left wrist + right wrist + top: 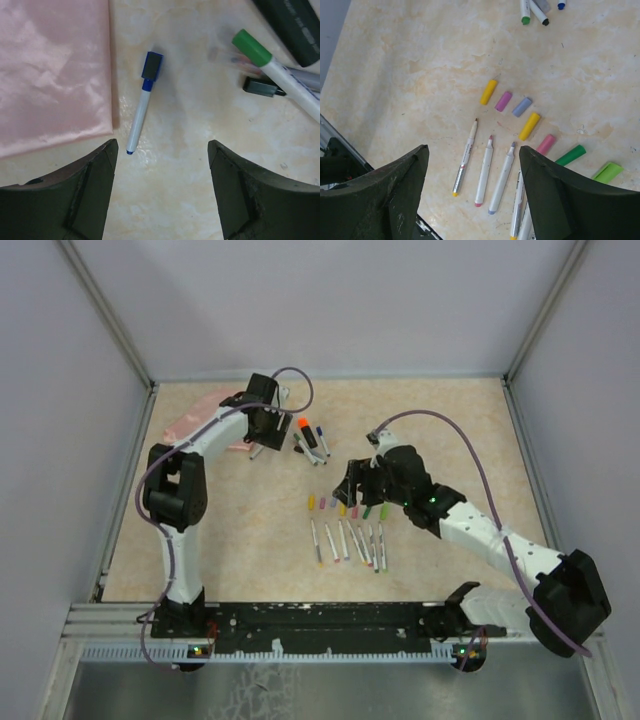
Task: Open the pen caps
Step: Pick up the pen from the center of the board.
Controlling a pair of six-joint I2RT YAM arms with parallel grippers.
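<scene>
Caps (522, 106) off, loose in a slanted row through the middle of the right wrist view: yellow, mauve, pale blue, yellow, pink, green, lime, from centre down toward the lower right edge. Just below them, bare pens (484, 172) side by side, tips up toward the row. Right gripper (475, 195) at the bottom of that frame, fingers spread wide, grasping nothing, above the pens. At the top right corner, three more pens with green, black and blue ends.

Left gripper (162, 192) at the bottom of the left wrist view, likewise released, nothing between the fingers. Ahead of it, a thin white pen wearing a blue cap (151, 65), tilted, just beside the edge of the pink pouch (50, 70) filling the upper left. At the right edge, a green cap (251, 46) on a white barrel, lying across a grey pen with a black cap (260, 86). In the top view, one gripper upper left of centre by the pouch, the other over the row.
</scene>
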